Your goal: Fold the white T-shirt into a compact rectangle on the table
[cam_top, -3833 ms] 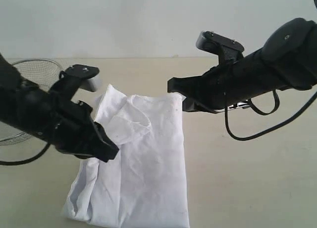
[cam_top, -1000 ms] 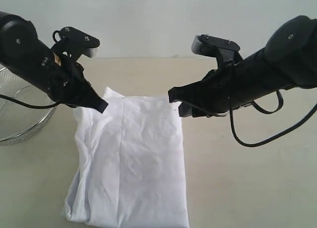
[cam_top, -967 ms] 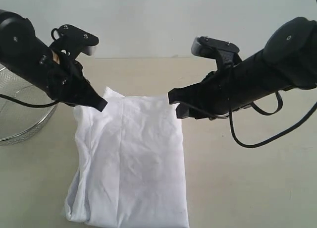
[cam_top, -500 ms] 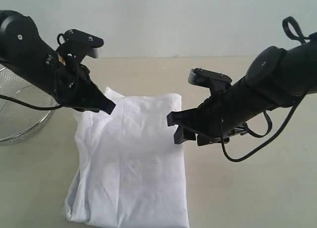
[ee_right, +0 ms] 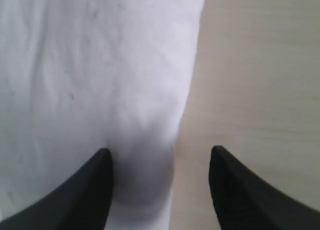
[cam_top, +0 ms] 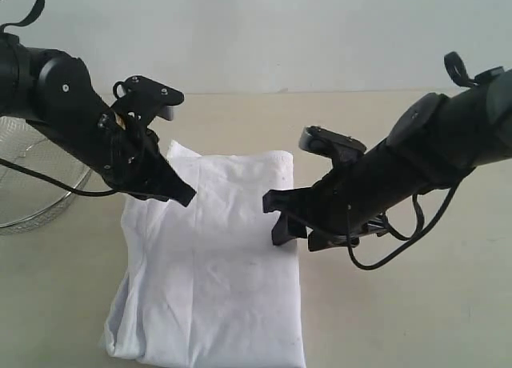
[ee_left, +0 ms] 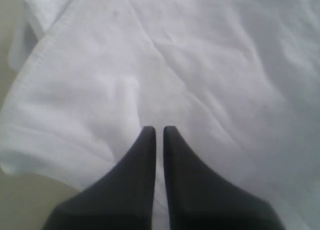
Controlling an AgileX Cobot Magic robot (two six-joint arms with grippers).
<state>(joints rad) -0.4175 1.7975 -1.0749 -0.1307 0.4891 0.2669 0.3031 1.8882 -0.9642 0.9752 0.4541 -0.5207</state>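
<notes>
the white t-shirt (cam_top: pixel 216 288) lies flat on the table (cam_top: pixel 400 320) as a long narrow panel folded lengthwise, one short end nearest the camera. no lettering shows. partway up the shirt's right edge the right gripper (cam_top: pixel 290 224) hangs low with its jaws spread wide. one finger is over the cloth and the other over bare table just beside that edge, and nothing is held. a little farther up, over the shirt's left side, the left gripper (cam_top: pixel 182 196) has its jaws pressed together. its tips are above the fabric, and the wrist view shows no cloth between them.

the step looks like taking hold for a crosswise fold. to do it well, the right jaws should come down and close on every layer at the edge, not just the top one. the left should open and take the matching spot on the shirt's left edge, so both sides lift level. off the shirt's far left corner sits a wire basket (cam_top: pixel 32 184), well apart.
</notes>
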